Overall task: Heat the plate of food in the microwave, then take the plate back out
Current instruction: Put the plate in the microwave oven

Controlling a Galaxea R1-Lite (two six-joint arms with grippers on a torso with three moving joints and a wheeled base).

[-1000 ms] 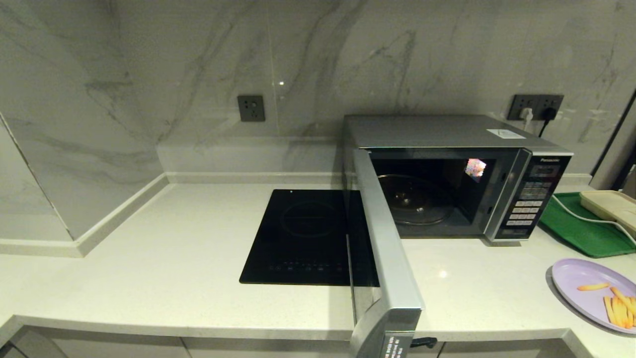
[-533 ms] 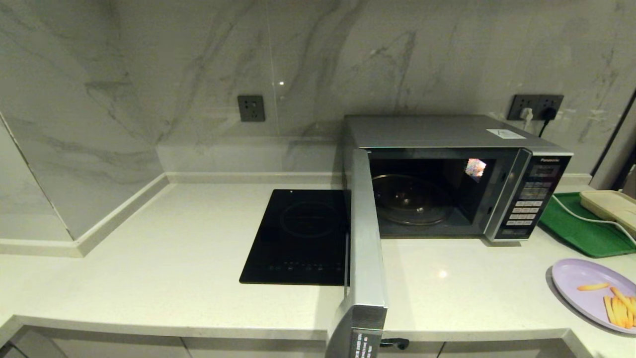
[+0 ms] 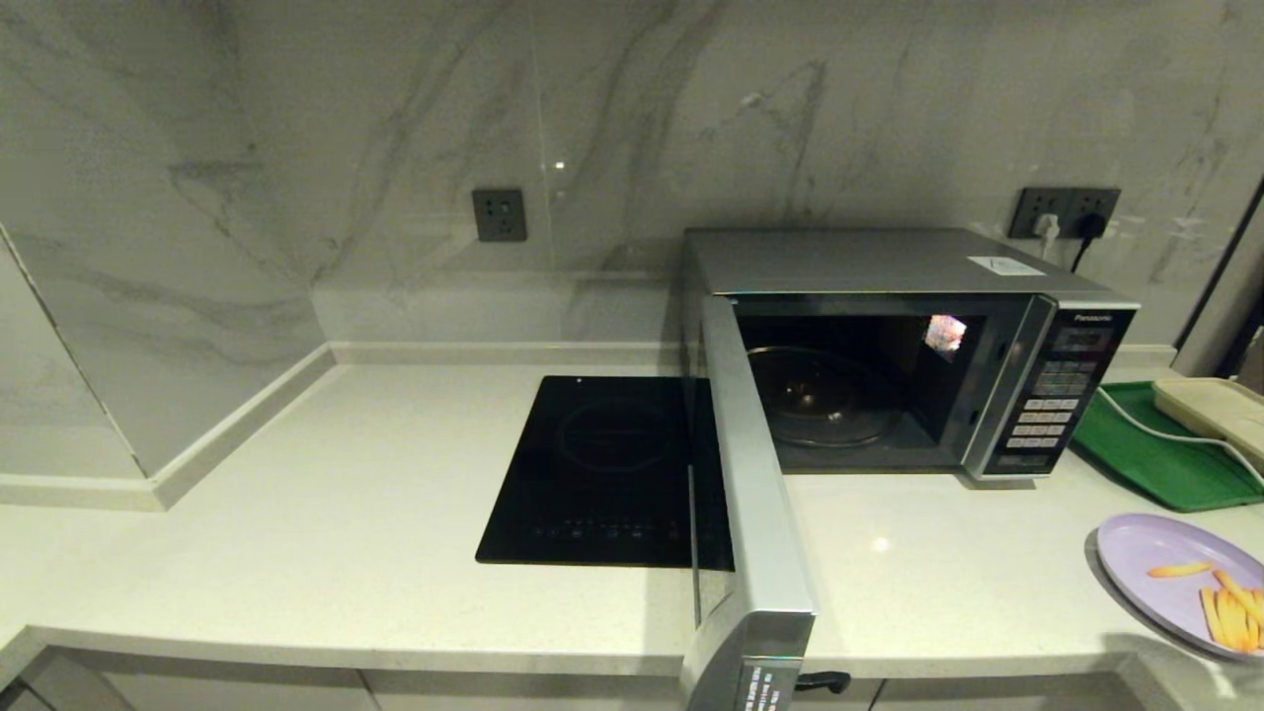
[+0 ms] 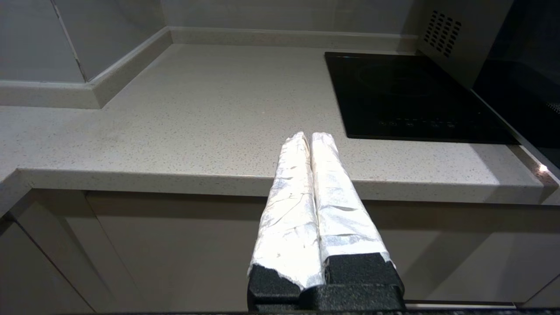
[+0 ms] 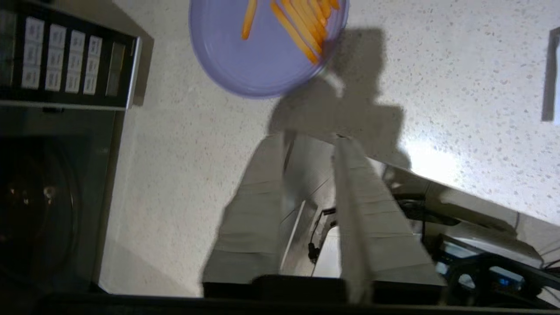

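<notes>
Holding nothing, the microwave gapes; fries plate outside, right fingers parted.

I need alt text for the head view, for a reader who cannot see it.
A microwave stands on a pale counter with its door swung open and its inside empty. A black cooktop lies to its left. A plate of fries sits at the right edge, in front of a green tray.
</notes>
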